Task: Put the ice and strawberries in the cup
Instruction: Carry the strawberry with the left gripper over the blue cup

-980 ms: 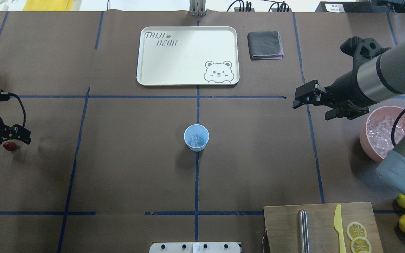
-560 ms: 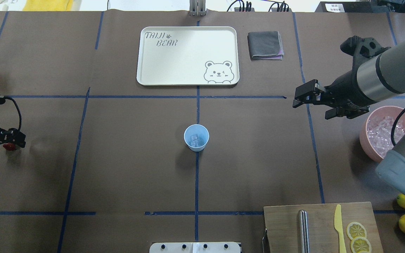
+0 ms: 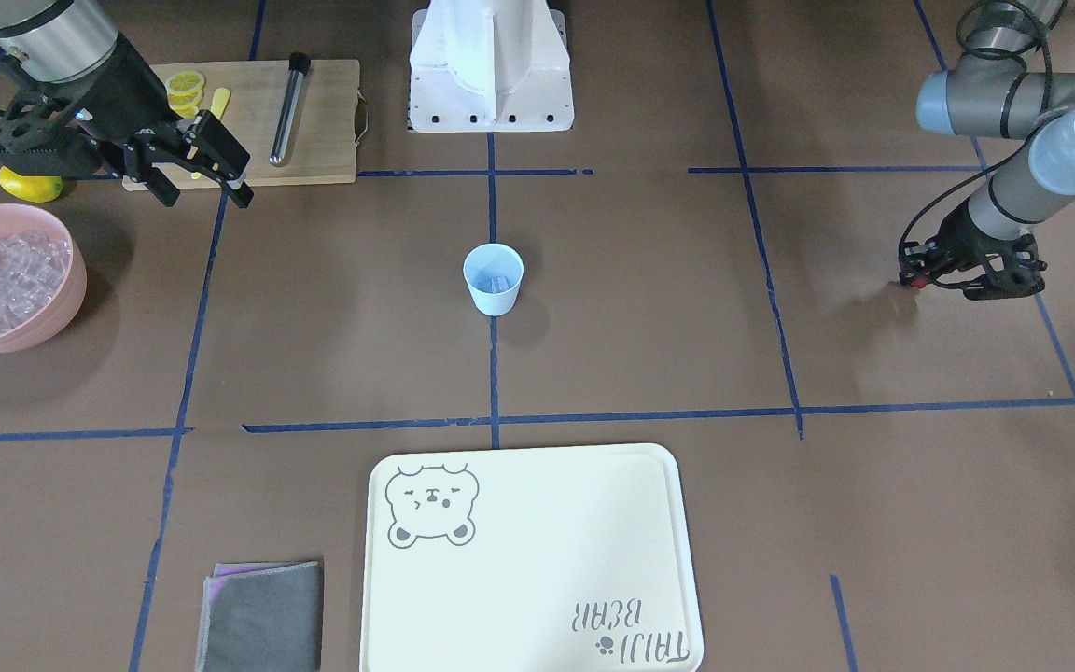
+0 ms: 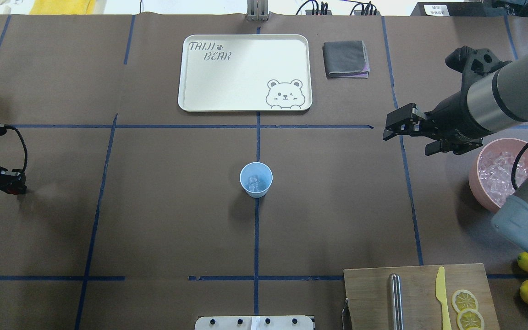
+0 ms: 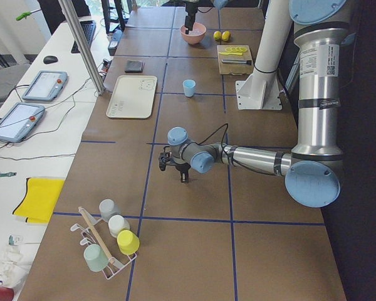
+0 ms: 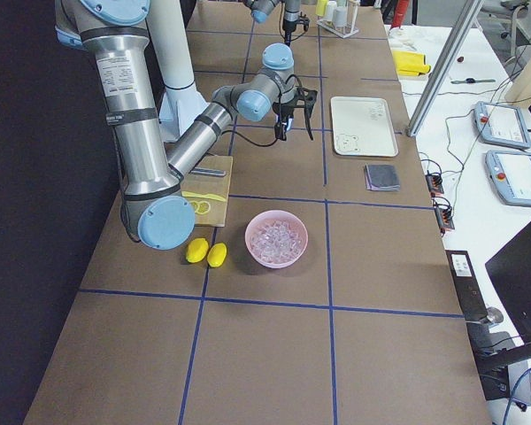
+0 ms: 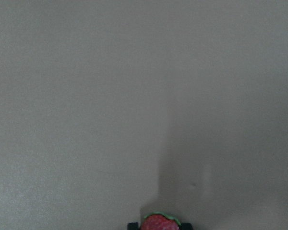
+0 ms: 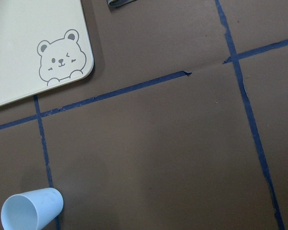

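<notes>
Red strawberry [image 7: 160, 223] sits gripped in the left claw [image 3: 913, 280], ready for the cup [image 4: 255, 179]. The right claw [image 3: 206, 198] hovers wide, empty.

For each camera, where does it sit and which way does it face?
Front-facing: across the table, looking steeply down; base at top.
Overhead: behind the robot, looking forward and down; left gripper at left, right gripper at right.
Exterior left: table's left end, looking along it; left arm nearest.
Exterior right: opposite end, looking along it; right arm nearest.
Left wrist: looks down on bare table; strawberry between its fingers.
Right wrist: looks down on tray and cup; no gripper shows.
Shared: front-facing, overhead and right wrist all show the cup.
</notes>
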